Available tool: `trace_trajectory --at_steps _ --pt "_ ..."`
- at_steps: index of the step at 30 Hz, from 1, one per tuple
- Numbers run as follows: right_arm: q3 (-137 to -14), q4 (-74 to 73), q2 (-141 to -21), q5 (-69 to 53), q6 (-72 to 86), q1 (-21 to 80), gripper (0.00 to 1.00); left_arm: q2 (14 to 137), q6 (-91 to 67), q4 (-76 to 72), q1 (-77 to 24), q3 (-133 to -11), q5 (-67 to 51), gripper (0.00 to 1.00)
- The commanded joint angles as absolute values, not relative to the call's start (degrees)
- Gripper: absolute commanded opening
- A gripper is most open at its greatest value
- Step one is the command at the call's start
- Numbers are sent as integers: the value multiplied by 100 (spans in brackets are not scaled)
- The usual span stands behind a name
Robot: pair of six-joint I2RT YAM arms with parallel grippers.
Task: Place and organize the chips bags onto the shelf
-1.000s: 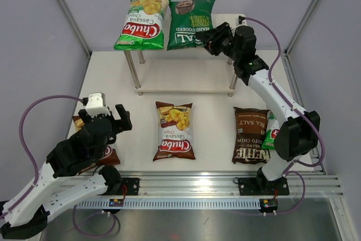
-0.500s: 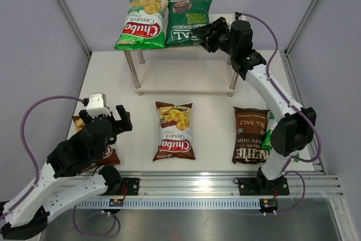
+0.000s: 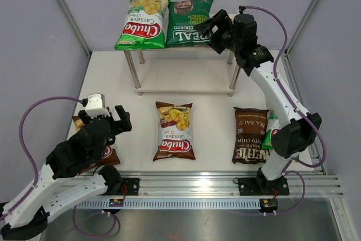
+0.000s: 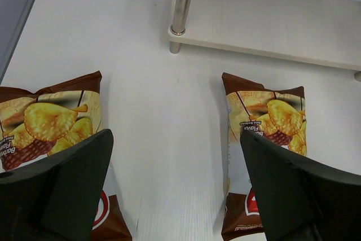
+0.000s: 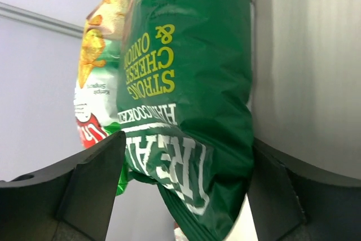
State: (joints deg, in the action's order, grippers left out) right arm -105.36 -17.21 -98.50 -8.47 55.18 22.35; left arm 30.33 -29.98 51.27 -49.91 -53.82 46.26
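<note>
Air and glossy film likely make the dark-green REAL bag (image 3: 189,22) light, slippery and easily crushed, so it is best taken by a sealed end. It lies on the top board of the shelf (image 3: 186,80) beside a light-green Chuba bag (image 3: 142,22). The right tool (image 3: 213,26) stands spread astride its end, unclamped. The left tool (image 4: 180,187) hangs wide apart, empty.

A dark-green REAL bag (image 5: 186,83) fills the middle, its print upside down, lying against the pale board (image 5: 310,55). The right gripper (image 5: 186,156) stands spread, its black fingers (image 5: 84,190) flanking the bag's near end. A light-green Chuba bag (image 5: 96,83) shows beyond it, before a grey wall (image 5: 34,83).
</note>
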Motion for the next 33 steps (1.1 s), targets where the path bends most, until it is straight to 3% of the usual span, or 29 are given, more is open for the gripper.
trace_trajectory --at_steps 1,12,14,18,25,30,33 --pt "-10731 -2706 -9607 -273 4887 2215 88 2988 -2909 4878 -4975 -5344 4562 99" --pt "-10503 -3409 -8632 88 3746 1899 92 3120 -2769 4624 -4975 -5361 4044 99" --pt "-10328 -3576 -8228 18 3254 1829 99 3234 -2725 4413 -4975 -5379 3447 99" --pt "-9880 -4364 -7341 201 2348 1740 99 3515 -2944 3667 -4966 -5230 2244 99" --pt "-8817 -5817 -5882 1755 1661 1504 99 4656 -3699 1691 -5071 -4816 450 99" --pt "-7675 -5820 -5581 2636 1863 907 100 5808 -3884 1275 -5888 -5229 641 99" --pt "-7156 -5381 -5739 2427 2240 116 99 6195 -4060 1187 -6178 -5431 624 99"
